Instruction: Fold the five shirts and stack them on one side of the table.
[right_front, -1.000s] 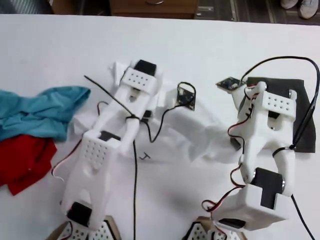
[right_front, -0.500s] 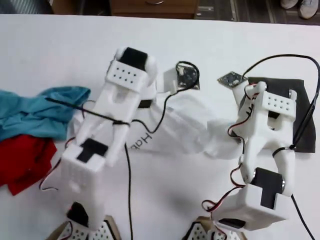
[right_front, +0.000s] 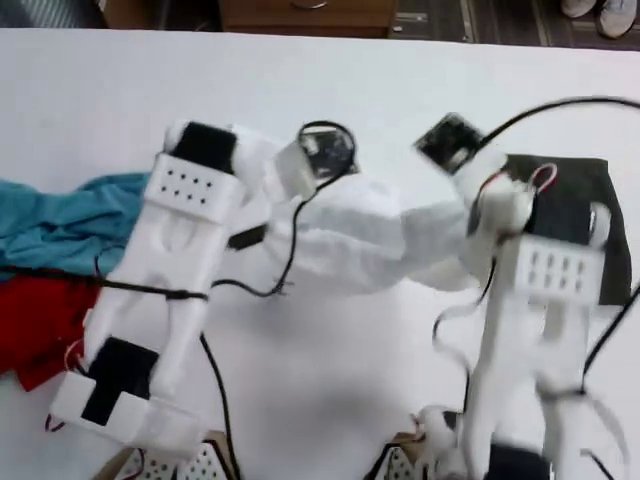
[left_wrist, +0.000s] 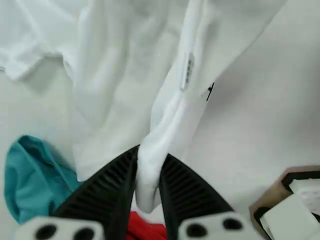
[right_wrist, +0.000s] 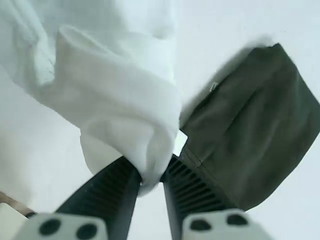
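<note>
A white shirt (right_front: 365, 235) hangs stretched between both arms above the table's middle. My left gripper (left_wrist: 148, 172) is shut on one bunched edge of the white shirt (left_wrist: 125, 85); in the high view that arm stands at the left (right_front: 190, 200). My right gripper (right_wrist: 150, 175) is shut on another bunched end of the white shirt (right_wrist: 110, 105), with its arm at the right (right_front: 500, 210). A folded dark shirt (right_front: 575, 215) lies flat at the right, also seen under the right gripper (right_wrist: 250, 135). A teal shirt (right_front: 60, 225) and a red shirt (right_front: 35, 325) lie crumpled at the left edge.
The teal shirt (left_wrist: 30, 175) and a strip of the red shirt (left_wrist: 142, 227) show below the left gripper. Arm bases (right_front: 400, 465) stand at the table's near edge. Black cables (right_front: 290, 260) trail over the white shirt. The table's far half is bare white surface (right_front: 330, 80).
Both arms have lifted and pulled apart, raising the white shirt off the table and stretching it between them. The left arm swung leftward, the right arm rose over the dark shirt.
</note>
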